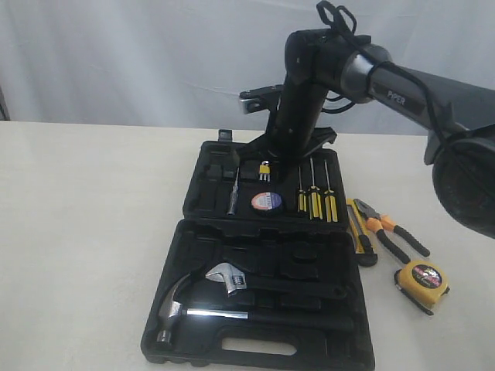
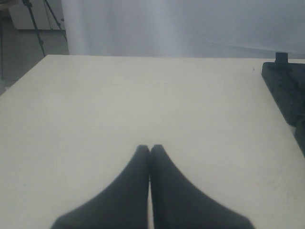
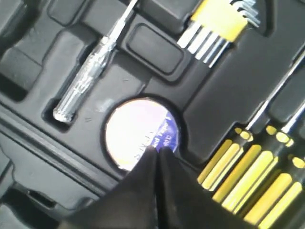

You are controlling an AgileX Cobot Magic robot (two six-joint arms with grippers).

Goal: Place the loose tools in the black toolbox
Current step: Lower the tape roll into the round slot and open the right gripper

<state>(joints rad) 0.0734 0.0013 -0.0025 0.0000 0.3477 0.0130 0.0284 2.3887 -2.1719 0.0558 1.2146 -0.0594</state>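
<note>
Left gripper (image 2: 150, 148), its jaws pressed together on nothing, hovers over the bare cream tabletop (image 2: 143, 95). Near it is the large flat black moulded plastic toolbox (image 1: 309, 267), which lies open in two halves. In the far half, the black tape roll with its white-blue-red label (image 3: 133, 131) sits in its round recess, so that tool looks placed. The right gripper (image 3: 157, 150) hangs directly over the roll, its fingertips closed tight at the label's edge and holding nothing. To the right of the case, on the table, lie the yellow-black utility knife (image 1: 360, 232), the orange-and-black-handled pliers (image 1: 384, 226) and the yellow tape measure (image 1: 423, 278), none of them yet in. The best move now, I judge, is to lower the closed fingertips and press the roll down firmly into its recess. Then open wide and take the knife across its narrow middle.
</note>
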